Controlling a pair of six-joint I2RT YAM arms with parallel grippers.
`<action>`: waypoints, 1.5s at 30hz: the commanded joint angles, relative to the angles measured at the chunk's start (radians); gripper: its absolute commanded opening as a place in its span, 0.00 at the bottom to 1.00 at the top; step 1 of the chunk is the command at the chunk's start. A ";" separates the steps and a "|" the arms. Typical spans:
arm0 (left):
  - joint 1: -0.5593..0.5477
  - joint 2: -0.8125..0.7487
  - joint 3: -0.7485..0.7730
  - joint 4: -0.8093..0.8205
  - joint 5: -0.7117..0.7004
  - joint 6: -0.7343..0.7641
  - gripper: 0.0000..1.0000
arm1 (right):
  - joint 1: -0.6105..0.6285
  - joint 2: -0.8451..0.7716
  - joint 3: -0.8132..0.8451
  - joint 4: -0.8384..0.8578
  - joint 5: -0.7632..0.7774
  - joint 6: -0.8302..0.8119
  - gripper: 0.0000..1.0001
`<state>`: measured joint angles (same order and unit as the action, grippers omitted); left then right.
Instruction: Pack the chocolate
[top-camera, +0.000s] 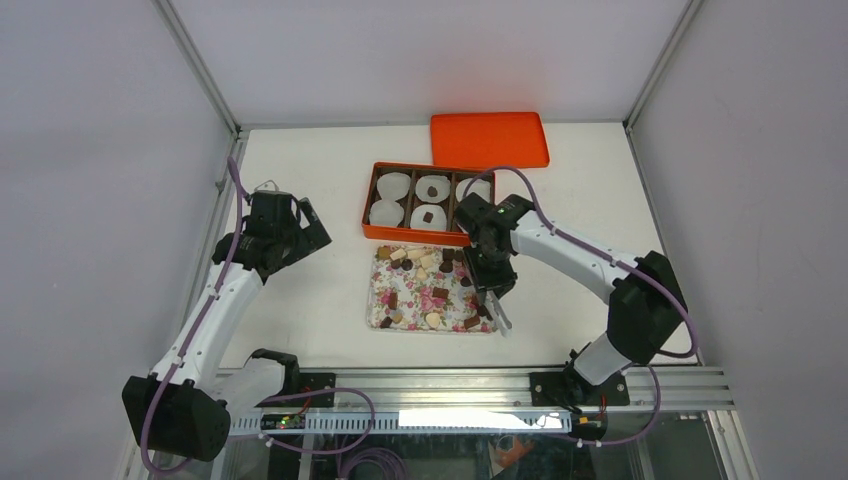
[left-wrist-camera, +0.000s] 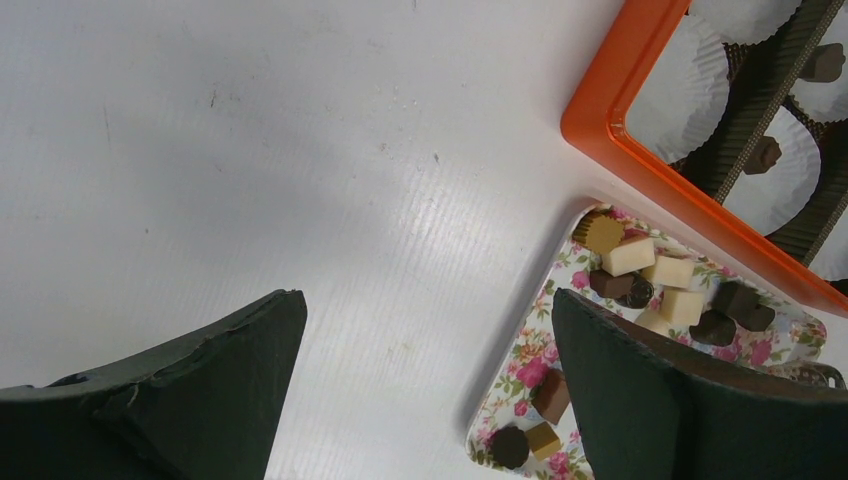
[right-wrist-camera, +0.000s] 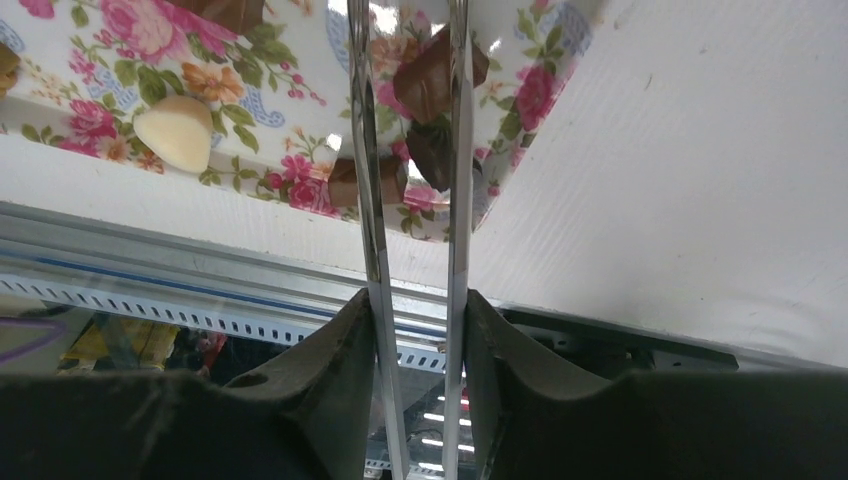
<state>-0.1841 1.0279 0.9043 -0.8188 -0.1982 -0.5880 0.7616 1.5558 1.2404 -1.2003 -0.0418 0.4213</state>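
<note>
Right fingers (right-wrist-camera: 335, 370) are clenched on a pair of metal tongs (right-wrist-camera: 365, 150), one pad on each blade. The blades are held slightly apart and run out over the near right corner of the floral tray (right-wrist-camera: 250, 110). The blade tips are cut off in the wrist view, so whether a piece is pinched cannot be told. Two dark pieces of chocolate (right-wrist-camera: 430, 85) are seen in the gap, and one more is crossed by the left blade. Left fingers (left-wrist-camera: 200, 400) are spread wide with nothing held, hung over bare counter (top-camera: 300, 170) off the tray's left edge. Most chocolate is loose on the tray, mixed dark, tan and cream. Only two dark pieces are seated in the orange box (top-camera: 366, 215), both in the middle column of paper cups (top-camera: 392, 185); the other cups that show look empty, and one is hidden by the arm. The box is set just beyond the tray's far edge and the lid (top-camera: 490, 138) is laid at the counter's far edge. The step in hand is judged to be a pick at that corner. To be done well: one piece should be isolated, its flat sides straddled, and the squeeze kept light, since small pieces are likely to squirt out. A straight lift clear of the tray rim is advised before the carry to an empty cup. Touching neighbours are likely to be dragged.
</note>
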 joint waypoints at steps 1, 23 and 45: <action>-0.006 -0.027 0.010 0.030 0.011 -0.007 0.99 | 0.002 0.025 0.010 0.080 0.013 0.006 0.37; -0.006 -0.042 0.004 0.027 -0.023 -0.012 0.99 | 0.002 0.197 0.085 0.138 0.034 -0.015 0.40; -0.005 -0.036 0.003 0.027 -0.012 -0.012 0.99 | 0.012 0.146 0.092 0.095 -0.016 -0.039 0.09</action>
<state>-0.1841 1.0073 0.9043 -0.8192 -0.2073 -0.5888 0.7635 1.7794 1.2922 -1.0691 -0.0315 0.4061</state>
